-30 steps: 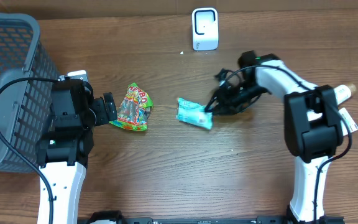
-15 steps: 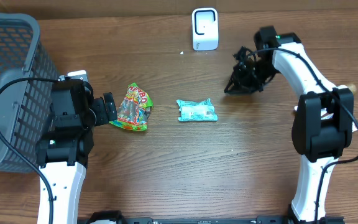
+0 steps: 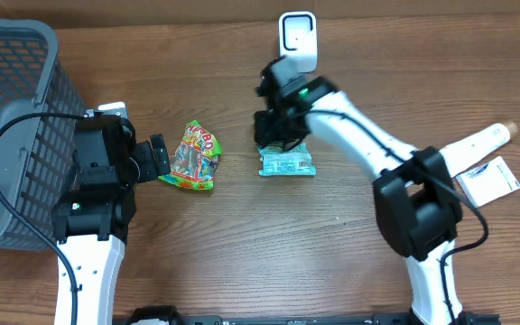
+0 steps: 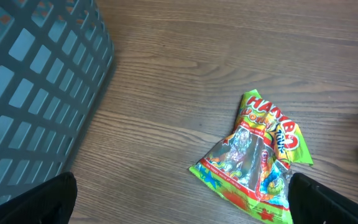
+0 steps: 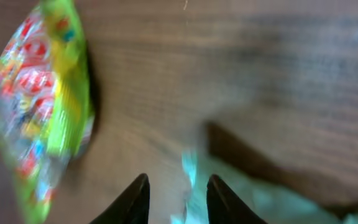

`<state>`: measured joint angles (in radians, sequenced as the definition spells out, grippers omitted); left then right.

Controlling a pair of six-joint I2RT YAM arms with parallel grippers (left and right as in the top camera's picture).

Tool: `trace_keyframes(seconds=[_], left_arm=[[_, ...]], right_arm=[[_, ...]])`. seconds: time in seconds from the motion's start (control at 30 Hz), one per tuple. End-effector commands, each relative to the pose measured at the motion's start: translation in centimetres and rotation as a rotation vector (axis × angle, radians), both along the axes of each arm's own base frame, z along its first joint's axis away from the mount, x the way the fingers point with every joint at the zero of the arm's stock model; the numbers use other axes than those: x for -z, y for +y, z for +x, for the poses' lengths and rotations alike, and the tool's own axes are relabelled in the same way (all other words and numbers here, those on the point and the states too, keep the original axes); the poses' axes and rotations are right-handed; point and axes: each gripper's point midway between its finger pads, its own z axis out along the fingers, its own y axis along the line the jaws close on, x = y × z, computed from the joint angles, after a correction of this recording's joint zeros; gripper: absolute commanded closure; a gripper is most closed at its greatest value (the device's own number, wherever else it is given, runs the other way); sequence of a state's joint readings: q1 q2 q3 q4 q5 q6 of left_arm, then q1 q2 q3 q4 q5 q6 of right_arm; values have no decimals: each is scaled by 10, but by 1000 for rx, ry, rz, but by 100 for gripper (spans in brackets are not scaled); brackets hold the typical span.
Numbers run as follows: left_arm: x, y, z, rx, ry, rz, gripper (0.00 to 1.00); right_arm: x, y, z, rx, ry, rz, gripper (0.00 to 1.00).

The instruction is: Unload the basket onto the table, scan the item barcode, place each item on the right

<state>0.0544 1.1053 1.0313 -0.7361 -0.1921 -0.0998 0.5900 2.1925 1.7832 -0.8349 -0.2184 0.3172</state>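
A teal packet [image 3: 289, 163] lies flat on the wood table, in front of the white scanner [image 3: 298, 41] at the back edge. My right gripper [image 3: 273, 137] hovers over the packet's left end. In the blurred right wrist view its jaws [image 5: 176, 200] stand a little apart, open, with the teal packet's edge [image 5: 191, 171] showing in the gap below them. A green Haribo bag [image 3: 193, 156] lies to the left, also seen as the bag [image 5: 42, 93] in the right wrist view. My left gripper [image 3: 159, 161] is wide open beside that bag [image 4: 260, 158], nothing between its fingers.
A grey mesh basket [image 3: 7, 108] fills the far left, and its wall [image 4: 36, 81] is close to my left wrist. At the right edge lie a white bottle [image 3: 481, 143] and a small white card [image 3: 488, 180].
My right arm swung from the back right across to the left and now hangs over the teal packet. The packet, tilted a second ago, lies flat. The left arm has not moved.
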Motion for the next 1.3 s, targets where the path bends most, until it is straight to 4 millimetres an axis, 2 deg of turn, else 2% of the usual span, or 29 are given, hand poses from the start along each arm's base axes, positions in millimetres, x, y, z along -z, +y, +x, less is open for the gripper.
trace_keyframes(seconds=[0.0,0.17,0.3,0.43,0.6,0.73,0.83,0.97,1.13,1.27], left_arm=[[-4,3,0,0,-8,17,0],[-4,3,0,0,-8,17,0],[-4,3,0,0,-8,17,0],[-4,3,0,0,-8,17,0],[-4,3,0,0,-8,17,0],[-4,3,0,0,-8,17,0],[-4,3,0,0,-8,17,0],[-4,3,0,0,-8,17,0],[-4,3,0,0,-8,17,0],[-4,3,0,0,-8,17,0]], right_arm=[[0,-13,23,133,-144,-127,69],[17,-4,18,134,-105,-117,74],[28,9,-5,76,12,-56,79],[34,7,-30,64,110,-83,79],[40,-10,-58,30,210,-167,79],[44,-43,-69,-86,229,-295,78],[45,-83,-65,-100,206,-467,78],[41,-127,-43,-50,139,-637,78],[39,-154,-15,-77,73,-684,78],[36,-155,4,-39,33,-623,78]])
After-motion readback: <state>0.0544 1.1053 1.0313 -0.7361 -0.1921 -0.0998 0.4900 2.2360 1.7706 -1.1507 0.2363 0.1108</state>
